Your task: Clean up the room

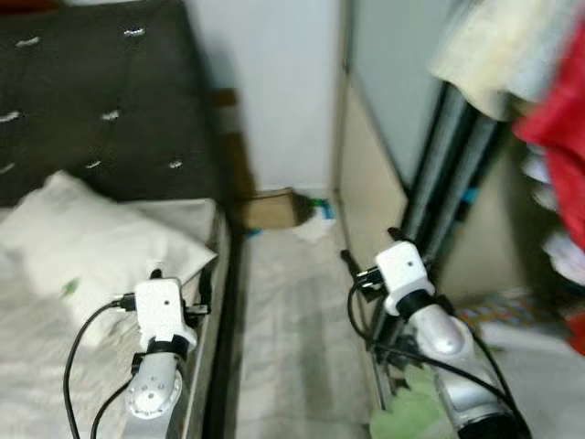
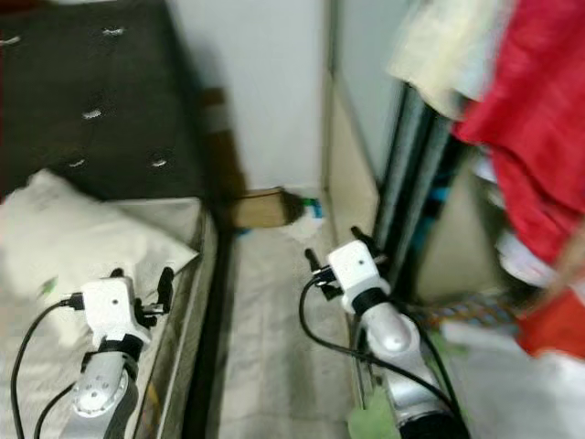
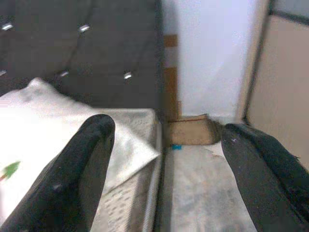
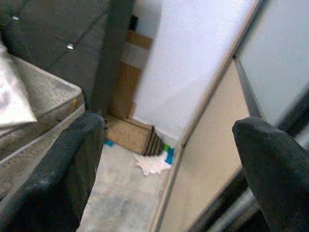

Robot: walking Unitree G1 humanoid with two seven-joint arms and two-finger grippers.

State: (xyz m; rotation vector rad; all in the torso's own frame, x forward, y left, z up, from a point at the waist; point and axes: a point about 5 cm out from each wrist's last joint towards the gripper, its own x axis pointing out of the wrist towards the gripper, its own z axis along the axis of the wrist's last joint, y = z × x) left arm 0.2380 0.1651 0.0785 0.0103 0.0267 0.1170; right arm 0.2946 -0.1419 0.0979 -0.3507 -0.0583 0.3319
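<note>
Soft, even indoor light; overall motion blur, heaviest on the hanging clothes (image 2: 530, 137) at right.

Bed (image 1: 196, 320) at left with bare patterned mattress, white pillow (image 1: 82, 242) lying on it against dark tufted headboard (image 1: 91, 91), pale floor (image 1: 292, 329) strip beside bed, brown cardboard box (image 1: 270, 208) at far wall, crumpled white paper (image 4: 152, 164) just beside box

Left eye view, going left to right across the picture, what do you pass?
White pillow on the bed → left hand → brown cardboard box on the floor by the wall → right hand → red cloth hanging at the far right.
</note>
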